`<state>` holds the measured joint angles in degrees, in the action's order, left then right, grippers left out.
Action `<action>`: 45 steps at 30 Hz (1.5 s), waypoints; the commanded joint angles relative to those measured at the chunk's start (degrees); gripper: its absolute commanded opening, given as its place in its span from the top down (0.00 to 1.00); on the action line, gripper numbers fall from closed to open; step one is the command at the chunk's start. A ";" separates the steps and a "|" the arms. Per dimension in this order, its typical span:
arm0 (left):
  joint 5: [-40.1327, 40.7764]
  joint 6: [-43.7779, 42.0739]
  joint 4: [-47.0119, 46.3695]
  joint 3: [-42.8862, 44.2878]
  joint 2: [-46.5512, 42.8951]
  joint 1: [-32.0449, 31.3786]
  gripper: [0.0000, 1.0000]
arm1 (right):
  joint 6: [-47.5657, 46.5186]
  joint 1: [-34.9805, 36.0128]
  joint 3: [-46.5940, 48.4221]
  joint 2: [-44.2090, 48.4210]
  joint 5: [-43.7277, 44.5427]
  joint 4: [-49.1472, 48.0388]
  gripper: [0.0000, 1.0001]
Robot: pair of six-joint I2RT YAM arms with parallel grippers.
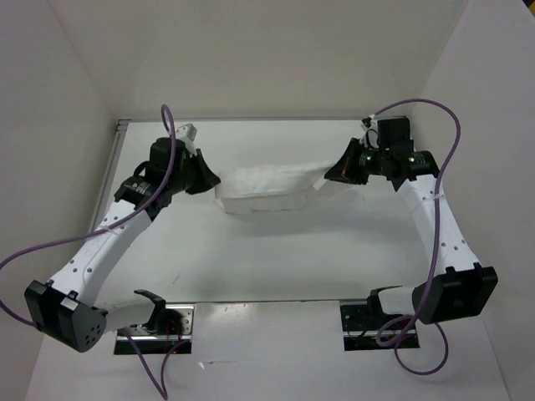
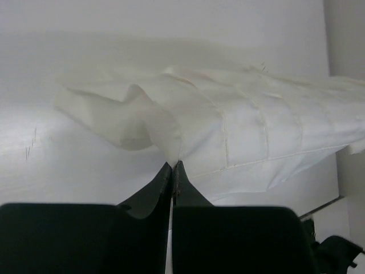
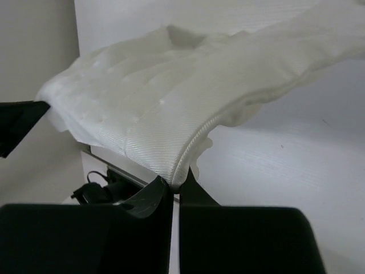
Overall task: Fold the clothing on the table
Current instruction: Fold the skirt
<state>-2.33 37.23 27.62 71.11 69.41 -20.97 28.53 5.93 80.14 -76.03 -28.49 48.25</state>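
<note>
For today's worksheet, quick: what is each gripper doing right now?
Left gripper: shut on the clothing.
Right gripper: shut on the clothing.

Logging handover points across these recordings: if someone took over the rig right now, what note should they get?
Left tool: shut on the clothing, pinching its left end.
Right tool: shut on its right end.
Clothing: stretched between both tools over the far part of the table, middle sagging; table contact unclear.
Done: both ends gripped.
To do: carry out the fold and lay it flat; no neat fold shows yet.
</note>
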 commanded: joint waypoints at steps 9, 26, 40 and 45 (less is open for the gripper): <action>-13.23 1.78 6.66 -4.40 -22.74 0.84 1.00 | 2.74 13.93 -1.39 21.27 -10.00 1.77 1.00; -16.83 -4.63 2.17 23.86 30.51 11.55 1.00 | -0.84 4.00 19.22 -21.16 -16.60 -8.09 0.98; -19.82 -3.75 -0.19 15.06 25.44 15.62 1.00 | -2.88 4.00 17.91 -24.70 -14.93 -5.26 0.98; -15.43 2.66 -2.92 -7.01 17.98 11.23 0.70 | 0.90 4.00 -15.76 -17.32 -13.79 -5.20 0.70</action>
<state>-19.03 35.51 23.66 72.88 91.55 -7.40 27.57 9.76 76.09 -96.82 -42.19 39.40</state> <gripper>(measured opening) 0.231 0.241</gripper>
